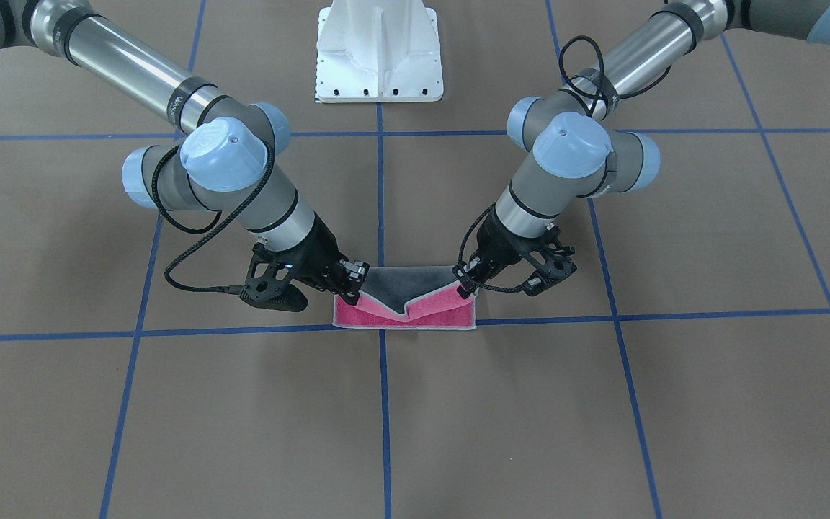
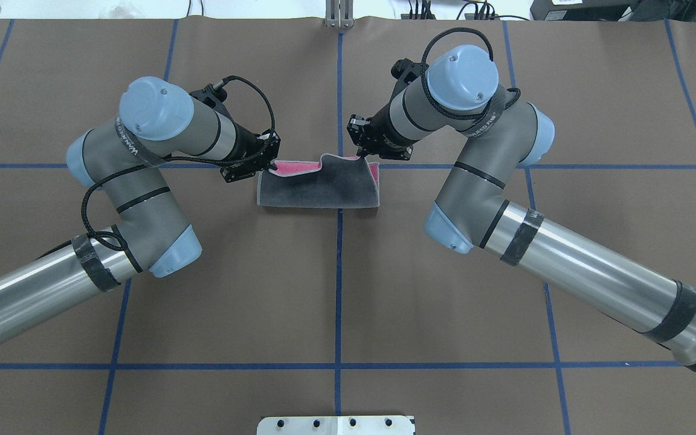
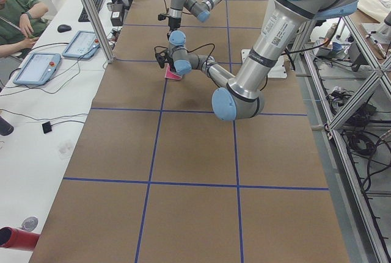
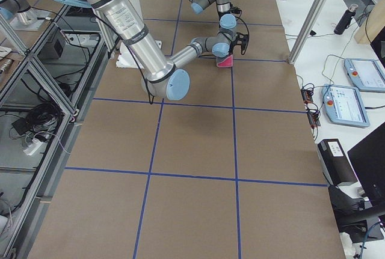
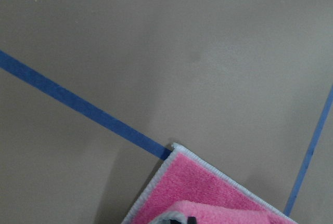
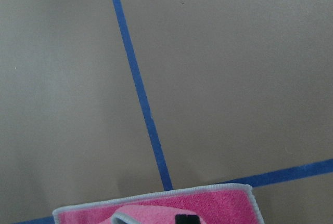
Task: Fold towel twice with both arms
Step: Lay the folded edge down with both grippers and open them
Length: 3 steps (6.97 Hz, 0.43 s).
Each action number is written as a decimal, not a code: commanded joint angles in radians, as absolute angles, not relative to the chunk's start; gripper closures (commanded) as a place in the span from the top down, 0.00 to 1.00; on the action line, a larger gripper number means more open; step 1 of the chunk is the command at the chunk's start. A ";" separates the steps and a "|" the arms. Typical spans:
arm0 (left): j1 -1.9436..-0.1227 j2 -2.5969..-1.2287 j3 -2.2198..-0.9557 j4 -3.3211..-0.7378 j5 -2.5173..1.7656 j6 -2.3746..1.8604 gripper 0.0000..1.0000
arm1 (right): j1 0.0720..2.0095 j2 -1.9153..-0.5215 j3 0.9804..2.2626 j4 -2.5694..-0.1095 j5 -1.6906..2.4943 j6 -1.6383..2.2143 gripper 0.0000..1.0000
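Towel [image 2: 318,192] half-folded, hem [image 2: 325,158] sagging midway; left tool [image 2: 268,163], right tool [image 2: 360,153] seemingly pinching raised corners; broad table [image 2: 233,290] around

Robotics lab, plainly: robot arms [image 3: 269,37] over a blue-taped tabletop [image 3: 195,147], aluminium framing [image 3: 93,16], teach pendants [image 4: 343,104], tangled cables [image 3: 360,147].

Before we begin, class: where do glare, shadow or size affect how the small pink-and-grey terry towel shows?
Exterior front-facing: small pink-and-grey terry towel sharp, evenly lit; glare streaks on the silver arm tubes. Left wrist-mounted: soft shadow on the brown table beside its corner. Exterior left: too small for detail.
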<state>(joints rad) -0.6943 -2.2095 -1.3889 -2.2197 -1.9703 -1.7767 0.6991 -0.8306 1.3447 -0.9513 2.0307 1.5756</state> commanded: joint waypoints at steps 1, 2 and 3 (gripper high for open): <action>-0.696 -2.209 -1.403 -2.220 -2.061 -1.781 0.00 | 0.699 -0.909 1.466 -0.954 2.074 1.611 0.00; -0.696 -2.195 -1.434 -2.218 -2.063 -1.781 0.00 | 0.695 -0.928 1.476 -0.953 2.078 1.612 0.00; -0.695 -2.192 -1.466 -2.211 -2.078 -1.781 0.00 | 0.692 -0.933 1.476 -0.953 2.085 1.612 0.00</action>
